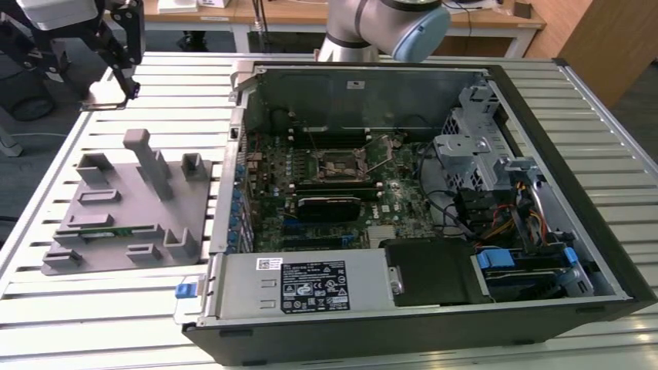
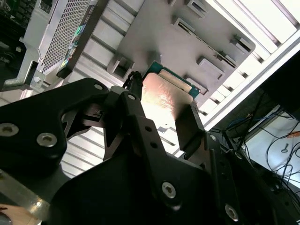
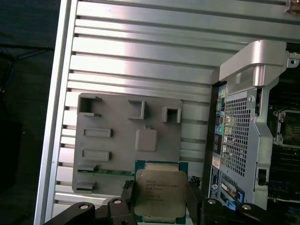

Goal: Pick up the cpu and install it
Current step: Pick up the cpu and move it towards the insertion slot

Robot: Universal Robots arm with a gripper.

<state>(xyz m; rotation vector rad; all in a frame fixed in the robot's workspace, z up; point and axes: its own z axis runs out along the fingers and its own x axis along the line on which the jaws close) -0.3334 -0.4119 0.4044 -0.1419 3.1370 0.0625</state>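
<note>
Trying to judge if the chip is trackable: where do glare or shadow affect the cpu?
In the second wrist view, strong glare washes out the metal top of the cpu, and the gripper close to the lens reads dark. In the first wrist view, the cpu is evenly lit with a mild sheen, while the table slats show bright bands.

place: robotics lab | opened computer case point(image 1: 370, 92) is laid on slatted aluminium surface point(image 1: 92, 316) | grey parts fixture point(image 1: 113, 193) is set beside it | wooden desks point(image 1: 298, 11) are seen behind
</note>
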